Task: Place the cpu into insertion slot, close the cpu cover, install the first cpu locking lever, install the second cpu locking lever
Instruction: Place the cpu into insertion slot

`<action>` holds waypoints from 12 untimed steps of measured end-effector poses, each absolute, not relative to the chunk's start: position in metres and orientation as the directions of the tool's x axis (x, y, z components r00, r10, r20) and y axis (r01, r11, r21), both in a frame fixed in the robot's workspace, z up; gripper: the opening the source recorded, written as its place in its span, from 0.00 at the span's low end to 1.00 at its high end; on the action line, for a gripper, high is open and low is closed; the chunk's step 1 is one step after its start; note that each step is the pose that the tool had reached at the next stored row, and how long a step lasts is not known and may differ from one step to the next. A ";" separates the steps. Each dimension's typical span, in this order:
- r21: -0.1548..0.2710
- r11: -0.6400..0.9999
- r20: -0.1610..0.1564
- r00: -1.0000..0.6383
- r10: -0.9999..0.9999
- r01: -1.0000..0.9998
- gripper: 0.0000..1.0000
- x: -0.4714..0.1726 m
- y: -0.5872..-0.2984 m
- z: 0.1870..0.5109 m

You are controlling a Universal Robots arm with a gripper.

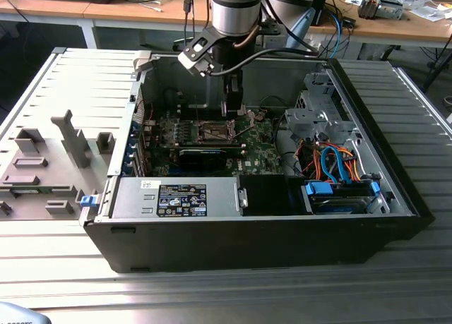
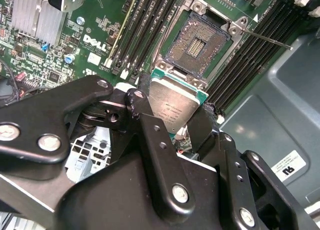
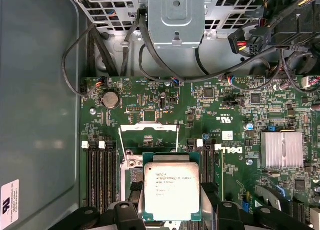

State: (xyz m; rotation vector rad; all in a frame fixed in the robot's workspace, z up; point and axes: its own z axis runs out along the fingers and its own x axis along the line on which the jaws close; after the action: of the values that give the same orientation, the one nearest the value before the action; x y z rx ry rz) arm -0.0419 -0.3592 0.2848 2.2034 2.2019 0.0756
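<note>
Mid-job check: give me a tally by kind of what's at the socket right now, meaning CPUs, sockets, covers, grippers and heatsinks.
cpu: 1, gripped above the board
insertion slot: 1, empty, contacts exposed
cpu cover: 1, open
gripper: 1, shut on the cpu
finned heatsink: 1
Total: 5

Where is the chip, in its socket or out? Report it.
Out. In the second wrist view the gripper grips the chip by its edges, short of the socket, whose dark contact field lies bare.
</note>
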 end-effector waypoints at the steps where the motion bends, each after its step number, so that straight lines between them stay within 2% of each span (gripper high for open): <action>1: 0.052 -0.001 0.016 0.000 1.000 0.999 0.54 -0.042 -0.359 0.285; 12: 0.052 -0.001 0.016 0.000 1.000 0.999 0.54 -0.047 -0.359 0.282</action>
State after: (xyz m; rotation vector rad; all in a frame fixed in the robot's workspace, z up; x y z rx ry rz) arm -0.0474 -0.3590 0.2820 2.2034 2.2018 0.0753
